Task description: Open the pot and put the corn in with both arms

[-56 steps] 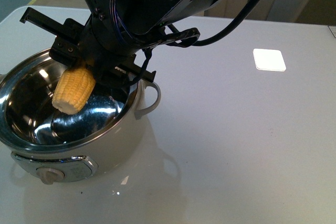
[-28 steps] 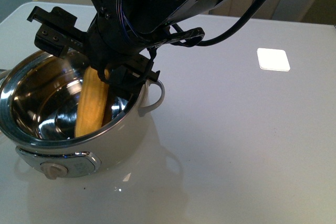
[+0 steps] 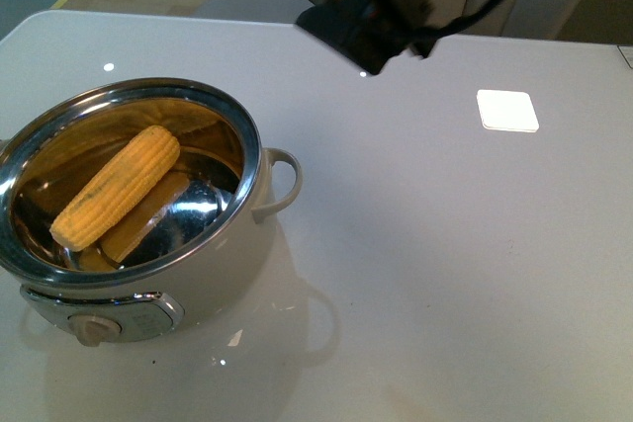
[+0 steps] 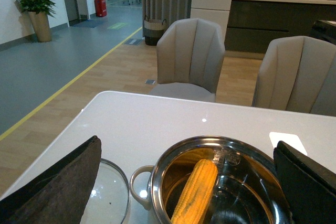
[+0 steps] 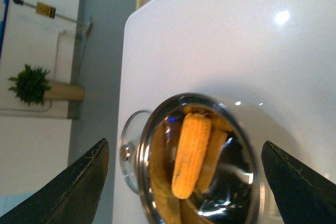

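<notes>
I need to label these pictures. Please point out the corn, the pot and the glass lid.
corn (image 3: pixel 116 186), front view, middle of the cob.
pot (image 3: pixel 253 167), front view, steel rim near the loop handle.
glass lid (image 4: pixel 111 198), left wrist view, glass surface beside the pot.

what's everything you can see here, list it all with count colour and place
pot: one, cream-white with steel inside, on the table, lid off
corn: one, yellow, lying inside the pot
glass lid: one, clear, flat on the table beside the pot
table: one, white
chairs: two, beige, beyond the table
plant: one, green, potted by the wall
left gripper: one, dark fingers wide apart, empty
right gripper: one, dark fingers wide apart, above the pot, empty
</notes>
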{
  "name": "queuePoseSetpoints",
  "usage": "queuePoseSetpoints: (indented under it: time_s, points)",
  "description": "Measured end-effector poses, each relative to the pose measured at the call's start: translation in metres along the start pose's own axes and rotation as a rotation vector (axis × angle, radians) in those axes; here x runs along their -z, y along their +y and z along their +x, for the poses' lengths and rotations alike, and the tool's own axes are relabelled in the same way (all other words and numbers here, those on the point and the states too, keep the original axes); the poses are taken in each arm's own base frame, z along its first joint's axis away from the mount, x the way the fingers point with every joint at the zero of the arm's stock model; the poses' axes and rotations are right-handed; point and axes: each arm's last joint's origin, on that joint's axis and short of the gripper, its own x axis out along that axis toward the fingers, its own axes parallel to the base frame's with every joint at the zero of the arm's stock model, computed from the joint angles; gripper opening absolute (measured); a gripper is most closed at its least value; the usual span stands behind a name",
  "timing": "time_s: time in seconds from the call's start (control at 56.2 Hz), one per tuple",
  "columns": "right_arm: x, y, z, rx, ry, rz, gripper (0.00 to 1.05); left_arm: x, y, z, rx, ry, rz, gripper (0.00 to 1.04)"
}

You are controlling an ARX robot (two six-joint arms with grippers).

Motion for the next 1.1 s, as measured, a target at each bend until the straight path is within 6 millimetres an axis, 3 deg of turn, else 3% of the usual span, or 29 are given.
queuePoseSetpoints:
  time_s: [0.196,0.303,0.392,0.872,0.979,1.104]
  points:
    - [-0.014,-0.031,-0.065,0.125,-0.123,-0.082,0.96,0.0,0.0,0.0,0.0,0.0,0.0,0.98]
    - [-0.019,-0.046,-0.107,0.184,-0.181,-0.153,0.96,0.0,0.0,0.0,0.0,0.0,0.0,0.98]
    - [-0.02,-0.052,-0.131,0.226,-0.217,-0.205,0.96,0.0,0.0,0.0,0.0,0.0,0.0,0.98]
    - [0.004,-0.073,-0.228,0.374,-0.349,-0.395,0.96,0.0,0.0,0.0,0.0,0.0,0.0,0.98]
    - [0.011,-0.087,-0.23,0.325,-0.624,-0.61,0.75,0.0,0.0,0.0,0.0,0.0,0.001,0.98]
    - [0.018,-0.101,-0.232,0.331,-0.681,-0.703,0.57,0.0,0.0,0.0,0.0,0.0,0.001,0.98]
